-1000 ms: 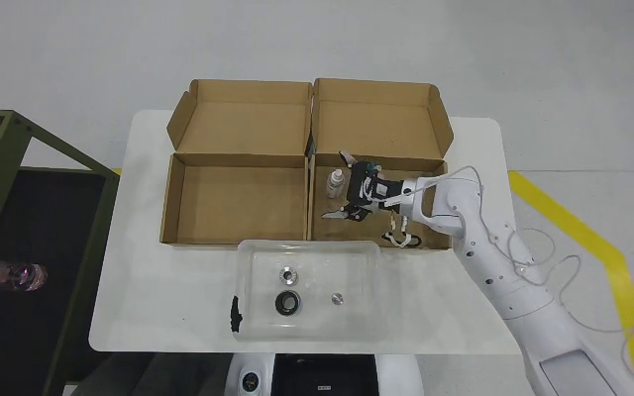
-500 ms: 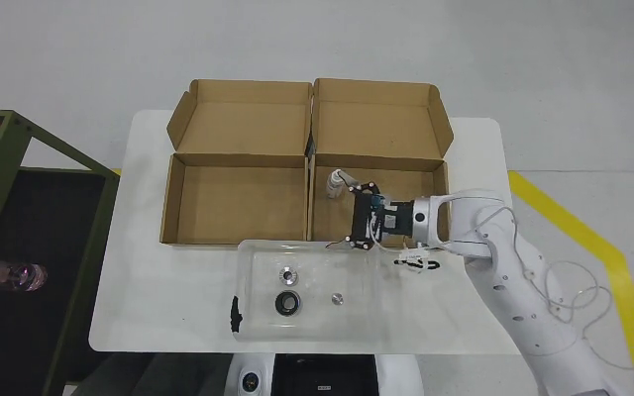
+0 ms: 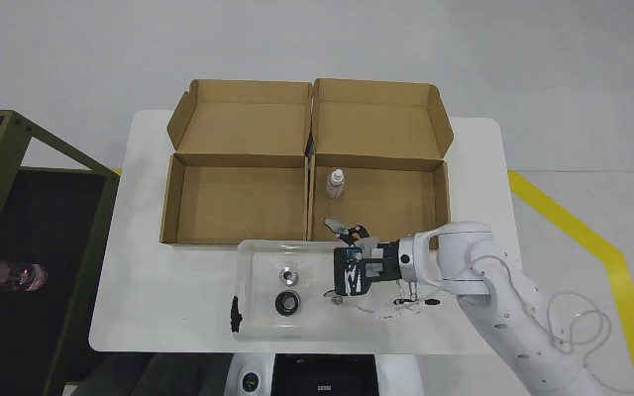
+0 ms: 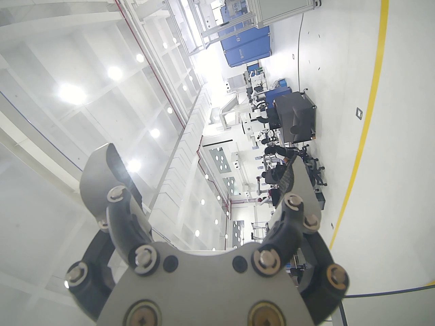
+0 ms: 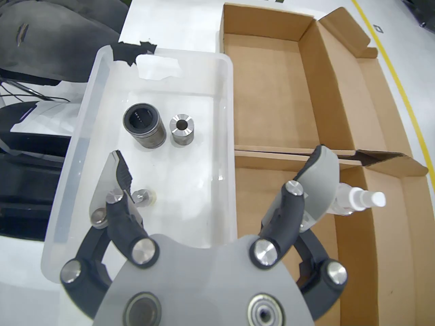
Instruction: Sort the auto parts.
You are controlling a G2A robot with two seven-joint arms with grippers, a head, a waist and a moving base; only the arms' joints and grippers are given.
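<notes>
Hovering over bin (image 3: 260, 315), right jaws spread.

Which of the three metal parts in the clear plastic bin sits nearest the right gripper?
The small flat silver disc by the right gripper; the dark-ringed sleeve and silver bushing stand farther off.

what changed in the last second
The right claw, open and empty, drew back out of the right box, away from the white bottle, and came over the clear tray near the small metal piece. Nothing was gripped or released. The bottle, that piece, the black bearing and the steel bushing stayed put.
</notes>
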